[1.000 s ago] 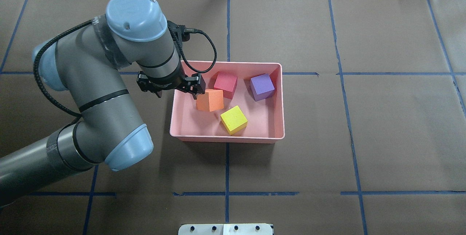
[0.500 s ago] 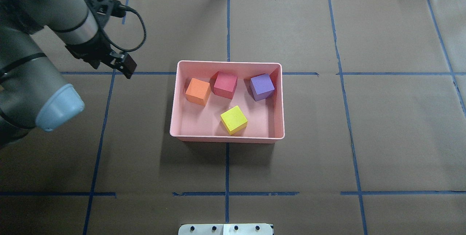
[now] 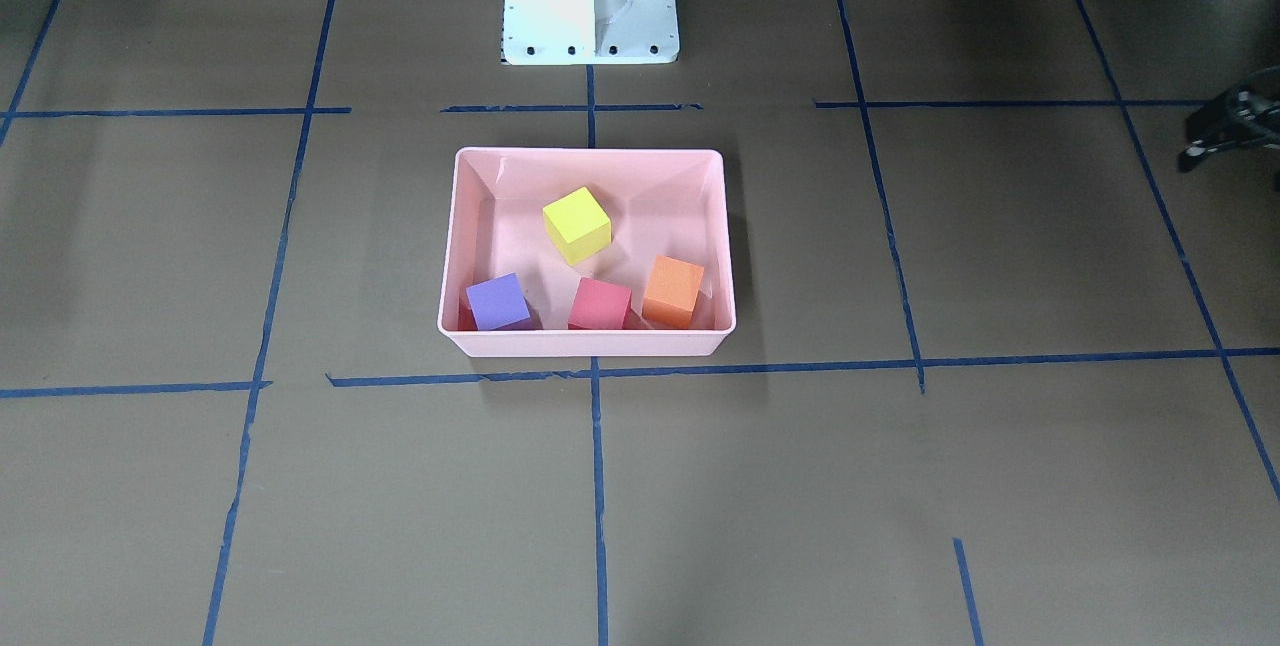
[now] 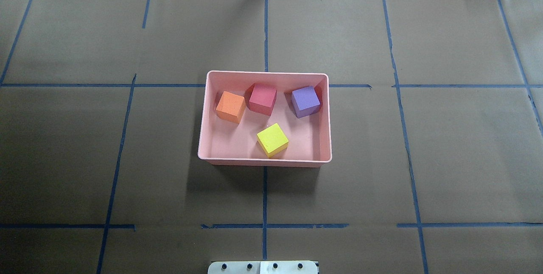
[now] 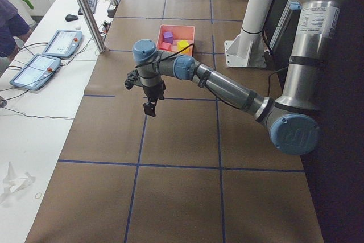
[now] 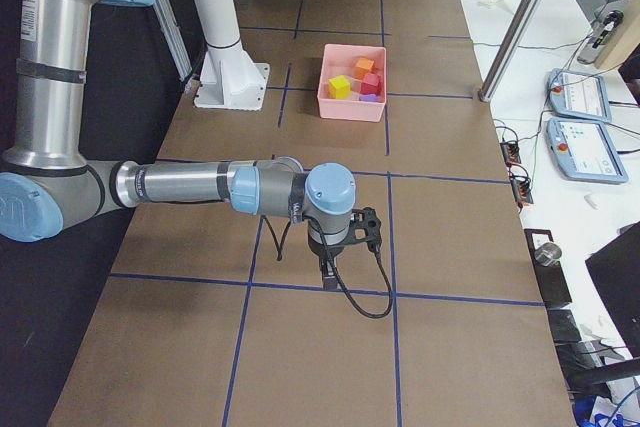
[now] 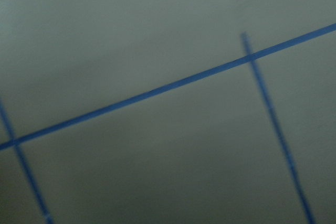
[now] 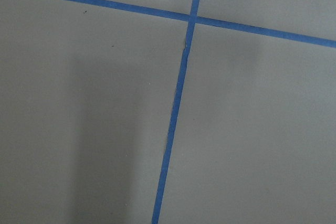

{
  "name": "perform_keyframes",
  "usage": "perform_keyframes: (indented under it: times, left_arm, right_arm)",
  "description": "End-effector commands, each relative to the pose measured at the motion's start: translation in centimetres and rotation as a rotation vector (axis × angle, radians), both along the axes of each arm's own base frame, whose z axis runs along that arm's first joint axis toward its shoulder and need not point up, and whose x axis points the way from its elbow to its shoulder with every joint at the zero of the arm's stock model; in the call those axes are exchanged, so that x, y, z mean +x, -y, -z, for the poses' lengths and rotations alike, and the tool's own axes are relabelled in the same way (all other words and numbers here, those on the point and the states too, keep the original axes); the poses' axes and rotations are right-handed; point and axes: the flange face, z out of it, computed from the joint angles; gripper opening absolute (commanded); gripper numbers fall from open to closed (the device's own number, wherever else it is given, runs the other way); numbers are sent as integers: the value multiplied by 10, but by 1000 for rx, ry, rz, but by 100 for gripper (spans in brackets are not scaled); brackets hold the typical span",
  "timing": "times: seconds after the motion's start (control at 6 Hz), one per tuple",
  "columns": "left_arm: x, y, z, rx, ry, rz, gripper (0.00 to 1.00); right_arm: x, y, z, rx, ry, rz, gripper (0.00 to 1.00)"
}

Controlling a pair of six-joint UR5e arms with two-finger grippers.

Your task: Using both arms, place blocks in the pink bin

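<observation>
Blocks (image 4: 262,99): four, all in bin (image 4: 202,138).
Yellow (image 4: 272,139) nearest; orange (image 4: 230,106), red (image 4: 262,99), purple (image 4: 305,101) nearer the far wall. My left gripper (image 5: 149,108) and right gripper (image 6: 327,272) hang well apart from it; the left one's fingers are spread wide; I cannot tell the right one's spread. Best leave the bin unnudged.

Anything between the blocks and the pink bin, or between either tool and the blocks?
Nothing visible. The orange block, red-pink block, purple block and yellow-green block already lie inside the pink bin. The left tool and right tool hang over the table toward its ends, with nothing visible between them and the bin.
</observation>
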Motion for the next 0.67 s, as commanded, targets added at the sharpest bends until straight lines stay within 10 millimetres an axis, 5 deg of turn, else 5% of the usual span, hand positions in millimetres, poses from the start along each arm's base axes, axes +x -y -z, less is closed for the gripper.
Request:
perform_keyframes:
  times: [0.0,0.5]
  left_arm:
    - [-35,-39,-53,-44,7,-6,100]
    - [-40,-48,-73,-117,17,32,100]
  right_arm:
    - [0,0,-1,-1,-1,1,100]
    - [-1,0,-1,1,-1,5,100]
